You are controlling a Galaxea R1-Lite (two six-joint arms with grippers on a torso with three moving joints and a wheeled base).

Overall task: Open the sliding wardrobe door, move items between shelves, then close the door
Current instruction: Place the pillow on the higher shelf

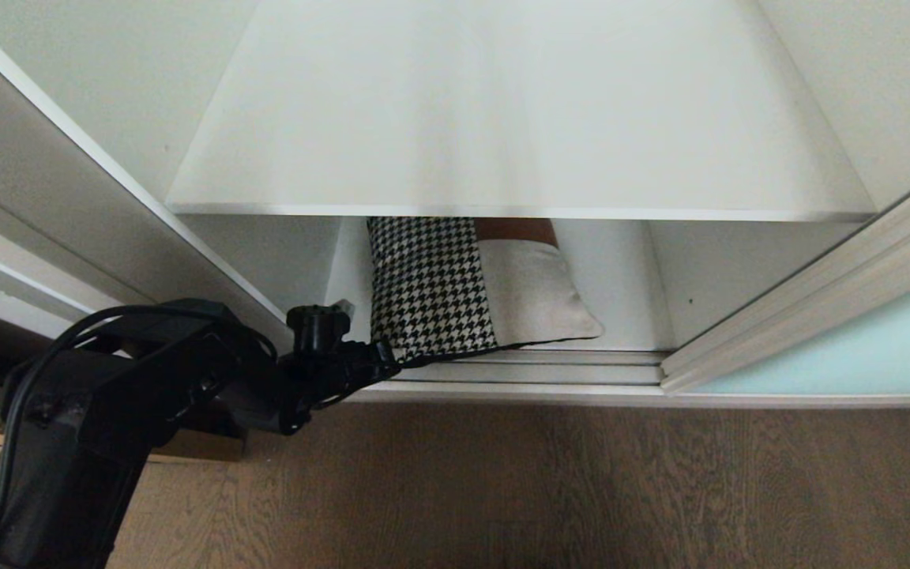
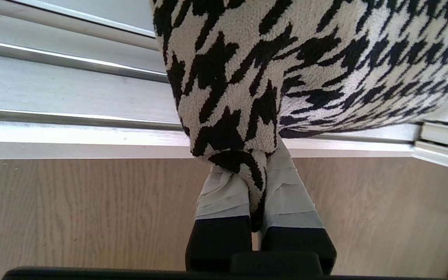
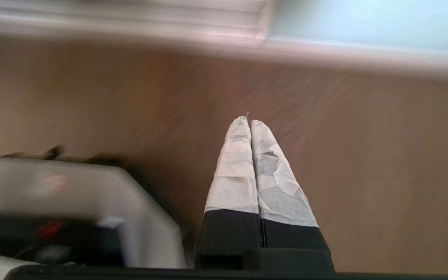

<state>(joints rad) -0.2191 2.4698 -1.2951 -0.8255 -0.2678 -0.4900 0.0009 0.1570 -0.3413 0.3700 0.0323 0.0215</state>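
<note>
The cushion point(image 1: 463, 288), houndstooth on one half and plain beige on the other, lies on the lowest shelf point(image 1: 629, 316) under a wide white shelf point(image 1: 518, 118). My left gripper point(image 1: 388, 359) is shut on its near left houndstooth corner at the wardrobe's front edge. In the left wrist view the taped fingers point(image 2: 224, 194) pinch that corner of the cushion point(image 2: 305, 58), gripper point(image 2: 256, 182). The sliding wardrobe door point(image 1: 842, 356) stands slid aside at the right. My right gripper point(image 3: 249, 122) is shut and empty above the wooden floor, out of the head view.
The door's floor track point(image 1: 542, 371) runs along the wardrobe front, just behind the held corner. Wooden floor point(image 1: 581, 490) lies in front. My own white base point(image 3: 72, 202) shows beside the right gripper. The aqua door glass point(image 3: 364, 19) is beyond it.
</note>
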